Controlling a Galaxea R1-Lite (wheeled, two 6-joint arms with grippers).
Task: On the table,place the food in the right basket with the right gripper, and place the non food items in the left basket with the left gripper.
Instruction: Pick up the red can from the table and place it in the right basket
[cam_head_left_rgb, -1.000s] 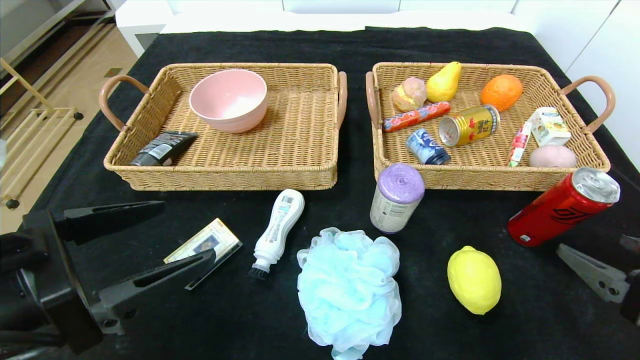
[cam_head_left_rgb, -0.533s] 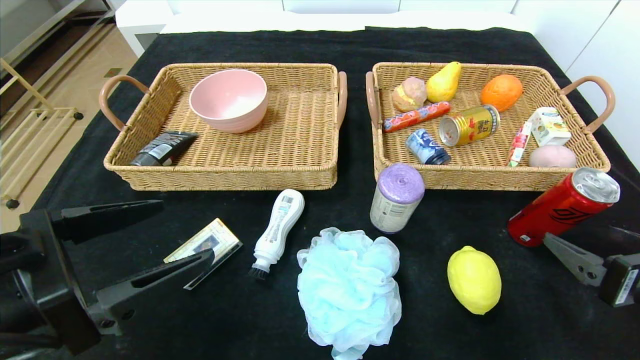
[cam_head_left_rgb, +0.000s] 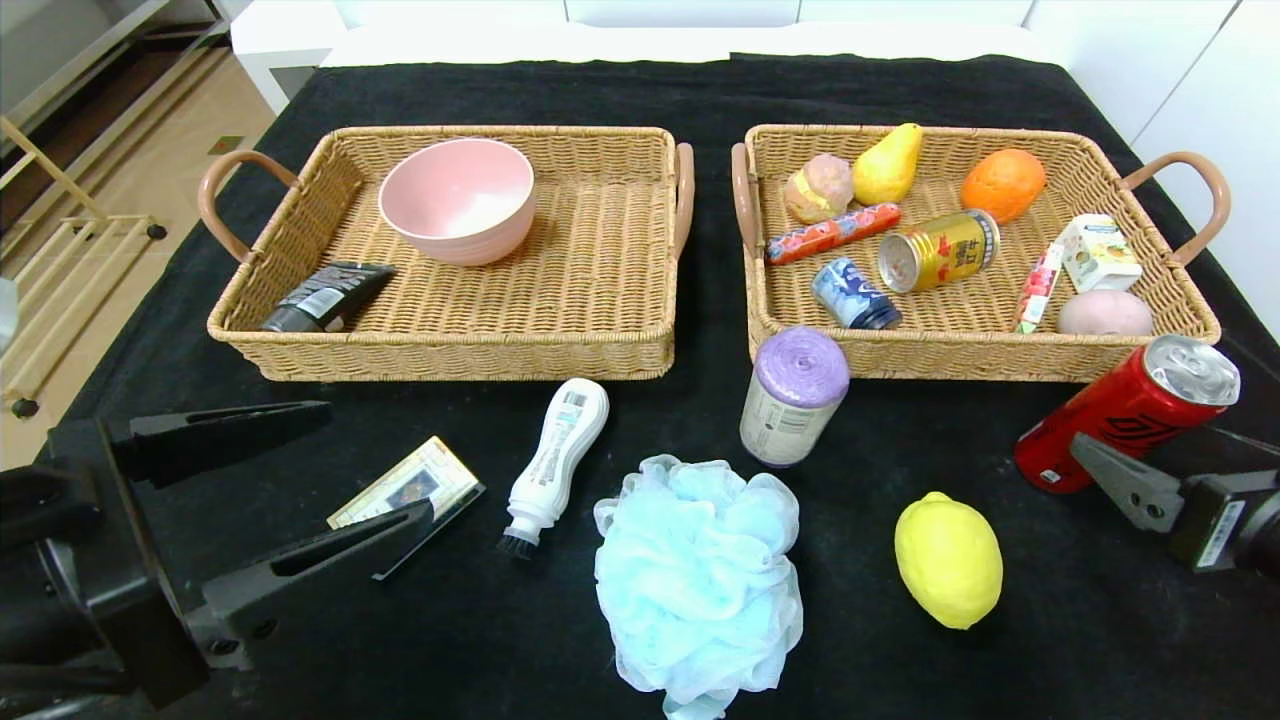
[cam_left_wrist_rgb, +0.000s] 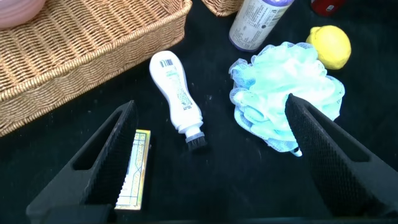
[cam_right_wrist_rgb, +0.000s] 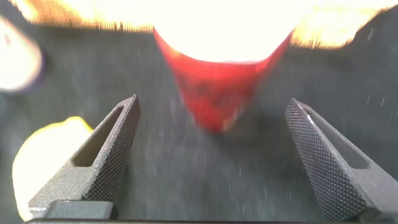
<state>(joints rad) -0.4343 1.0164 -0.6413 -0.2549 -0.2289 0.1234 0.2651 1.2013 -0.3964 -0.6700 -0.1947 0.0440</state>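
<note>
Well, I am part of the way through the sorting. My left basket (cam_head_left_rgb: 600, 345) has 2 non-food things in it, a pink bowl (cam_head_left_rgb: 458, 198) and a dark tube (cam_head_left_rgb: 325, 296). My right basket (cam_head_left_rgb: 960, 350) is much fuller: a pear, an orange, a gold can, a small blue can, a juice box, 2 long snack packs and 2 round treats. On the black table (cam_head_left_rgb: 200, 330) I count 6 things left. The food ones are the red can (cam_head_left_rgb: 1125, 412) and the yellow lemon (cam_head_left_rgb: 948, 560). The non-food ones are the white brush bottle (cam_head_left_rgb: 555, 460), the blue bath pouf (cam_head_left_rgb: 698, 580), the purple roll (cam_head_left_rgb: 793, 396) and the flat card (cam_head_left_rgb: 408, 490). My right gripper (cam_right_wrist_rgb: 214, 158) is low at the right edge of the table, just beside the red can, with its jaws wide and nothing in them. The red can sits just in front of the right basket's near right corner. It stands upright, with its silver top facing up. In the right wrist view it sits between my 2 fingers, so I think it is the next thing to grab. My left gripper (cam_head_left_rgb: 275, 485) waits at the near left, jaws wide too, holding nothing, near the flat card.
</note>
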